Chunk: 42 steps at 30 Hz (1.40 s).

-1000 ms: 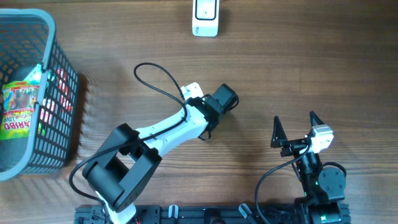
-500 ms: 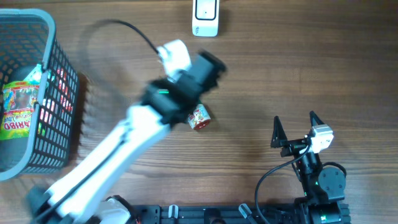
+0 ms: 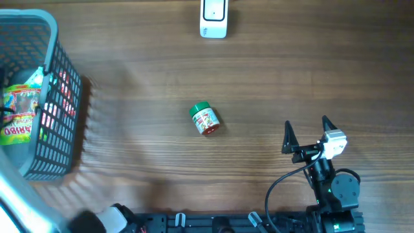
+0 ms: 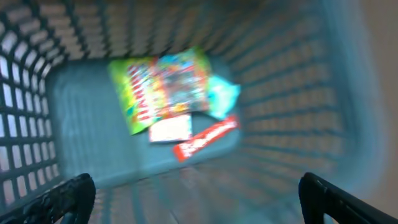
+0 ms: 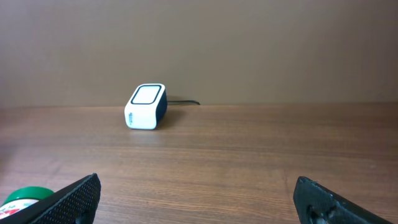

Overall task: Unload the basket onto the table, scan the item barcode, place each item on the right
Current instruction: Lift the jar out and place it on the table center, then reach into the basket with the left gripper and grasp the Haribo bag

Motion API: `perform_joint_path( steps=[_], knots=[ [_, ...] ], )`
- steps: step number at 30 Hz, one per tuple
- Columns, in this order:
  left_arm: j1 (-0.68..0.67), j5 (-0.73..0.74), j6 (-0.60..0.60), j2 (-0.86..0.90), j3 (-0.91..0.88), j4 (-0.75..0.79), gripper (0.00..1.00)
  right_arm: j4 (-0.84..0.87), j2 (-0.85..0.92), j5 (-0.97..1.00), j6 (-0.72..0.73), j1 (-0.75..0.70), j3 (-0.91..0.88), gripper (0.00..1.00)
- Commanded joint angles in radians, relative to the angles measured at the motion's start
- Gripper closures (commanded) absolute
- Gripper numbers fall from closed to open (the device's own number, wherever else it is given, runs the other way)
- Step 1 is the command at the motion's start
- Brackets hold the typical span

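Our left hand [image 4: 198, 196] hangs open and empty above the basket [image 4: 292, 81], our right hand [image 3: 305, 137] open too; the jar [image 3: 205, 120] lies on the desk [image 3: 291, 71], well short of the scanner [image 3: 213, 18]. Next we likely lower onto the sweet bag [image 4: 165, 90]

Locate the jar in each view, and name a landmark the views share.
Overhead: jar lies mid-table.
Left wrist: not in it; only the basket's inside shows.
Right wrist: jar at the bottom-left corner, partly cut off.
Landmark: scanner, overhead top and right wrist centre-left.
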Motion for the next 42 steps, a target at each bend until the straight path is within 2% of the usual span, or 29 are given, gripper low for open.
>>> perform_joint_path(
  steps=[1, 5, 9, 14, 21, 30, 33, 34, 35, 42],
  knots=[
    [0.062, 0.148, 0.166, 0.185, -0.007, -0.01, 0.02, 0.002, -0.006, -0.008, -0.006, 0.003, -0.001, 0.0],
    [0.044, 0.058, 0.338, 0.38, -0.007, -0.004, 0.01, 0.002, -0.006, -0.008, -0.006, 0.003, -0.001, 0.0],
    [0.031, 0.032, 0.447, 0.518, -0.007, 0.029, 0.0, 0.002, -0.006, -0.008, -0.006, 0.003, -0.001, 0.0],
    [0.032, -0.042, 0.453, 0.598, -0.007, 0.133, 0.0, 0.002, -0.006, -0.008, -0.006, 0.003, -0.001, 0.0],
    [0.031, -0.045, 0.54, 0.644, -0.007, 0.257, 0.0, 0.002, -0.006, -0.008, -0.006, 0.003, -0.001, 0.0],
    [0.026, -0.042, 0.578, 0.787, -0.007, 0.228, 0.02, 0.002, -0.006, -0.008, -0.006, 0.003, -0.001, 0.0],
    [0.026, -0.041, 0.579, 0.811, -0.01, 0.216, 0.3, 0.002, -0.006, -0.008, -0.006, 0.003, -0.001, 0.0],
    [0.026, -0.042, 0.579, 0.818, -0.015, 0.215, 0.56, 0.002, -0.006, -0.008, -0.006, 0.003, -0.001, 0.0],
    [0.026, -0.042, 0.579, 0.821, -0.023, 0.214, 0.96, 0.002, -0.006, -0.008, -0.006, 0.003, -0.001, 0.0],
    [0.031, -0.042, 0.548, 0.778, 0.001, 0.15, 0.96, 0.002, -0.006, -0.008, -0.006, 0.003, -0.001, 0.0]
  ],
)
